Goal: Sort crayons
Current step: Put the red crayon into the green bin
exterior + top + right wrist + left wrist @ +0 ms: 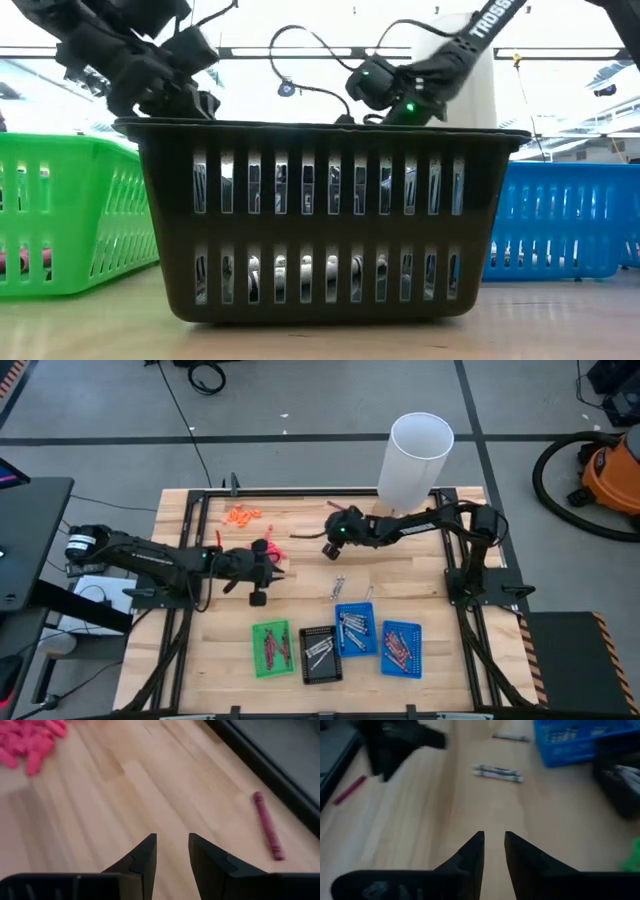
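Two silvery grey crayons (338,588) lie side by side on the bare wood near the table's middle; they also show in the left wrist view (497,772), with another (511,737) farther off. A dark maroon crayon (267,825) lies alone on the wood near a dark rail. My left gripper (258,588) hovers over the wood left of the silvery crayons, its fingers (494,845) a little apart and empty. My right gripper (330,547) hovers at the far middle, its fingers (172,851) a little apart and empty, beside the maroon crayon.
Four small trays stand in a row near the front edge: green (272,648), black (320,653) and two blue (356,630) (401,648), each holding crayons. Tiny orange bits (242,515) and pink-red bits (268,548) lie at the far left. A white cylinder (415,460) stands at the far edge.
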Controlling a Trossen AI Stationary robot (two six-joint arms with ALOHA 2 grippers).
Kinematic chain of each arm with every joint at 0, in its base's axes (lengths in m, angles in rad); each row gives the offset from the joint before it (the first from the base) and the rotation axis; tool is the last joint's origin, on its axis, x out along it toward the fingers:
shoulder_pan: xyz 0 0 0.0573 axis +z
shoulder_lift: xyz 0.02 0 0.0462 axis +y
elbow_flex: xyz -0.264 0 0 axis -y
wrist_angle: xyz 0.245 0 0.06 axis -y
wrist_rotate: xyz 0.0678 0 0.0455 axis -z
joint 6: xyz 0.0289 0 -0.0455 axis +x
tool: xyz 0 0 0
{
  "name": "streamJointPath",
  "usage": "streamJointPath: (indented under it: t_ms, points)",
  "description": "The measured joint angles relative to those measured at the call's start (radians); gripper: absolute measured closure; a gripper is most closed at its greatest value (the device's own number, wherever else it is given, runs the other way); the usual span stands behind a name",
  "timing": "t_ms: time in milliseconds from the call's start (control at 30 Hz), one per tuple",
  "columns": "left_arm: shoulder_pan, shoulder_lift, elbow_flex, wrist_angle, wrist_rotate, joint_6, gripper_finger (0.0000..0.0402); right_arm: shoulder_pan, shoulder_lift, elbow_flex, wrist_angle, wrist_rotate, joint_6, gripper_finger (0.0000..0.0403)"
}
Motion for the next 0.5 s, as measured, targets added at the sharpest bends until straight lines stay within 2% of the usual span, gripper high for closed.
streamJointPath:
  t_ms: [67, 233, 500]
  points:
    - [0.028, 0.0, -0.014, 0.02, -0.001, -0.002, 0.0315, 0.007, 0.002, 0.059, -0.108, 0.013, -0.01, 0.0282]
    - [0.047, 0.0, -0.041, 0.054, 0.002, 0.002, 0.0315, -0.011, 0.001, 0.175, -0.25, 0.02, -0.041, 0.0282]
    - [0.048, 0.0, -0.04, 0.095, 0.008, 0.001, 0.0315, -0.086, 0.076, 0.261, -0.293, 0.005, -0.07, 0.0285]
